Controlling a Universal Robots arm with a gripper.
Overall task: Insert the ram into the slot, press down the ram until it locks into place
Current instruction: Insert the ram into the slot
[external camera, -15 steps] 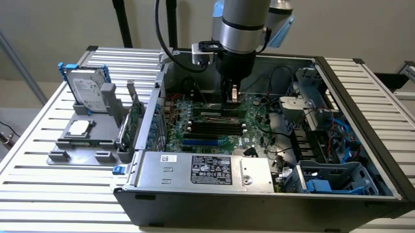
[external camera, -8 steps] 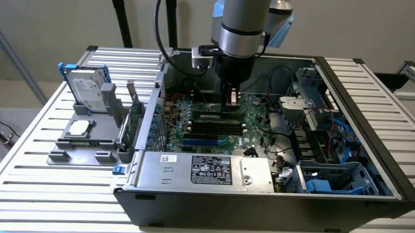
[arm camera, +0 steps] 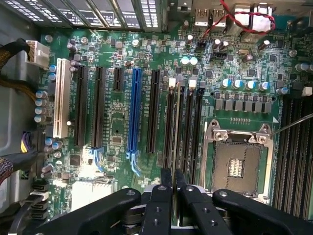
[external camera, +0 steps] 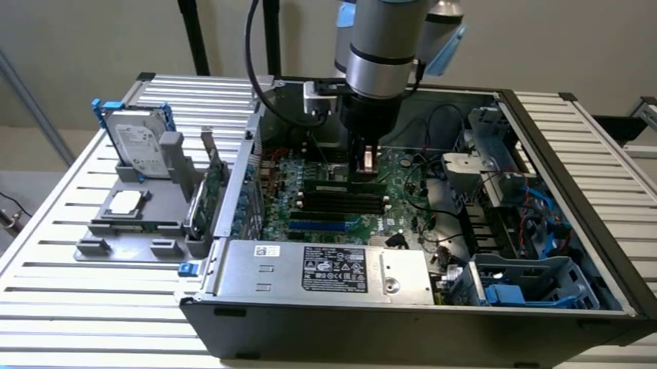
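My gripper (external camera: 365, 174) reaches straight down into the open computer case (external camera: 411, 323), over the motherboard's bank of black memory slots (external camera: 345, 203). The ram (external camera: 339, 187), a thin green stick with a pale label, is held on edge just above that bank. In the wrist view the ram (arm camera: 176, 128) appears edge-on as a pale line running along a black slot (arm camera: 169, 122) with white end clips. The two black fingertips (arm camera: 166, 180) sit close together on the ram's top edge, so the gripper (arm camera: 173, 183) is shut on it.
A blue socket (arm camera: 134, 110) and longer black card slots lie beside the memory bank. The open processor socket (arm camera: 237, 161) is on its other side. A silver power supply (external camera: 328, 269) fills the case front. A hard drive (external camera: 138, 146) and an expansion card (external camera: 212, 192) stand outside the case.
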